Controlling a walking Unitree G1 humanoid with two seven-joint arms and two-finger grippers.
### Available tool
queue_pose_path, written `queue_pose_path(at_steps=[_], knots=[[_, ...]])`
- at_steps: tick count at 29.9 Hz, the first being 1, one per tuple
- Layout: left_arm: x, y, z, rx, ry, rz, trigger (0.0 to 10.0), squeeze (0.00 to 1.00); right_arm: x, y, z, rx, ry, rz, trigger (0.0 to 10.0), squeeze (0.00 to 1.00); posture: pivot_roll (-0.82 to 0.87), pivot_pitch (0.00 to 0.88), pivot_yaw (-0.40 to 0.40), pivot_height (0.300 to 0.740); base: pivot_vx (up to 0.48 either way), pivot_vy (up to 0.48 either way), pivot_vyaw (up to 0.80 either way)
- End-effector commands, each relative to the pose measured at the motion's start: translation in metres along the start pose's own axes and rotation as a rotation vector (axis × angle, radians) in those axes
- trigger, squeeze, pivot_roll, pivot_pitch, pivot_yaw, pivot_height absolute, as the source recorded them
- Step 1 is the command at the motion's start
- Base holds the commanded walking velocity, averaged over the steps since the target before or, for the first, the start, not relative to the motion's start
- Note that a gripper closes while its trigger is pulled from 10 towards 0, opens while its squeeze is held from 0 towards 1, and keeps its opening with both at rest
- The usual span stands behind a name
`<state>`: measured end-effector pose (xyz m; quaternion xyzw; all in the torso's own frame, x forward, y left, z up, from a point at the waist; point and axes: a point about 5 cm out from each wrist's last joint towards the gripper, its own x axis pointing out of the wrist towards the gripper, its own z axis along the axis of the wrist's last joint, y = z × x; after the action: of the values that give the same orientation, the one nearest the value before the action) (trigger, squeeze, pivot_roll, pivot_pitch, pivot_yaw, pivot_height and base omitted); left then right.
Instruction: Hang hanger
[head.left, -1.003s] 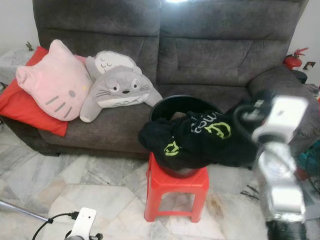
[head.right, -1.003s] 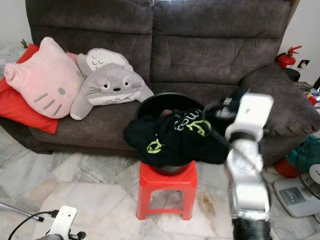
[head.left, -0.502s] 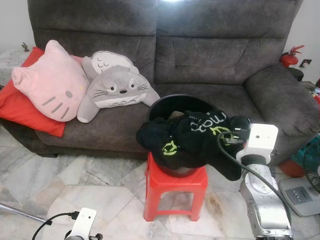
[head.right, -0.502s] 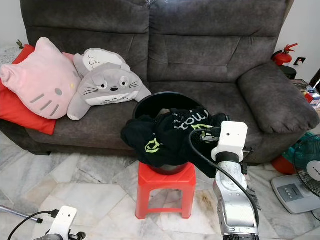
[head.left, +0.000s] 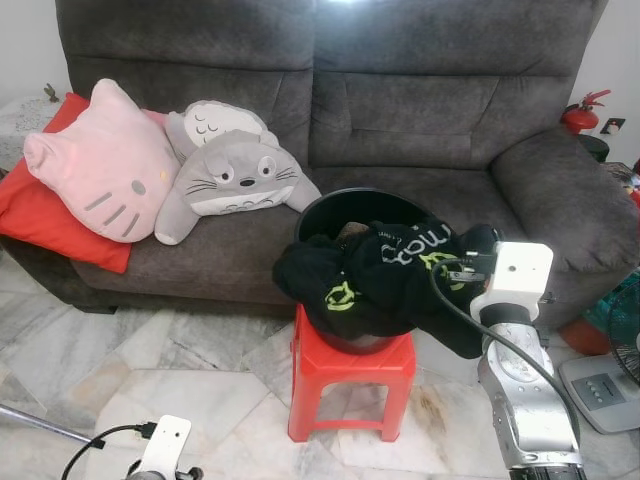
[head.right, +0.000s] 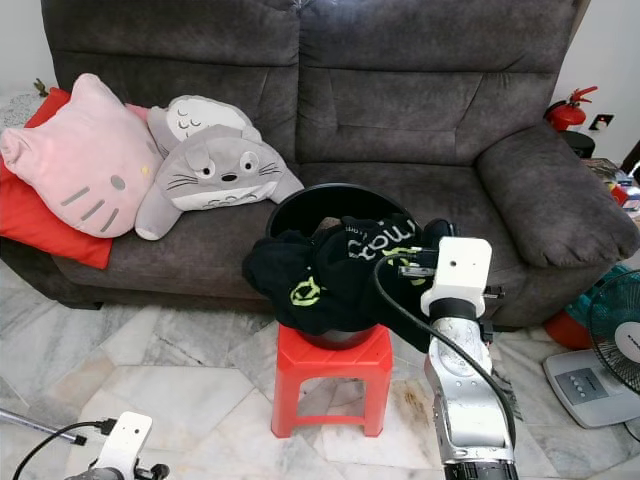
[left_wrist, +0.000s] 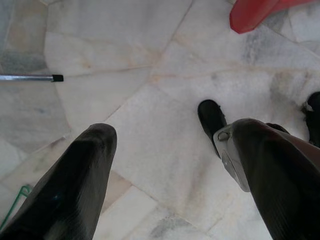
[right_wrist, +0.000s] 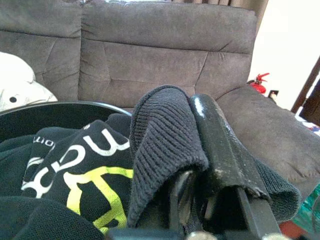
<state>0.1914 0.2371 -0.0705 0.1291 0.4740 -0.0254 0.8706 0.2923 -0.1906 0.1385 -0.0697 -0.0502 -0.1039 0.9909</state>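
Since a second ago the right arm has swung down from a raised, blurred pose and now reaches low toward the black tub (head.left: 345, 205) on the red stool (head.left: 352, 375), barely shifting over the last half second. Its right tool (right_wrist: 200, 150) is pressed together on a ribbed cuff or hem of the black hoodie (head.left: 385, 275), the knit fold pinched against one black finger (right_wrist: 220, 145) in the right wrist view. That garment, printed with white lettering and a lime logo, is heaped over the tub's rim and spills toward the robot's right, so the cloth lies directly ahead of and slightly left of the tool, with the right arm clearly the nearer one. A green hanger can be made out on the floor, at the lower left of the left wrist view; the coming move looks to depend on lifting the hoodie clear of the tub first. The left tool (left_wrist: 165, 165) hangs idle above the marble floor (left_wrist: 150, 100), fingers spread apart. Behind the stool stands a dark grey sofa (head.left: 420, 110) carrying a pink cat cushion (head.left: 100, 165), a grey Totoro plush (head.left: 235, 175) and a red pillow (head.left: 40, 210); a fire extinguisher (head.left: 582, 112) sits beyond the sofa's right arm, a fan base (head.right: 595, 385) on the floor.
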Motion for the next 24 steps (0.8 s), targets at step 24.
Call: queue_pose_path(at_steps=[24], knots=[[-0.0007,-0.0022,-0.0063,0.019,0.020,-0.015,10.0,0.00,-0.0019,0.0062,0.0028,-0.023,-0.022,0.018,10.0,0.00,-0.15,0.000,-0.034,0.740,-0.290,0.000,0.00]])
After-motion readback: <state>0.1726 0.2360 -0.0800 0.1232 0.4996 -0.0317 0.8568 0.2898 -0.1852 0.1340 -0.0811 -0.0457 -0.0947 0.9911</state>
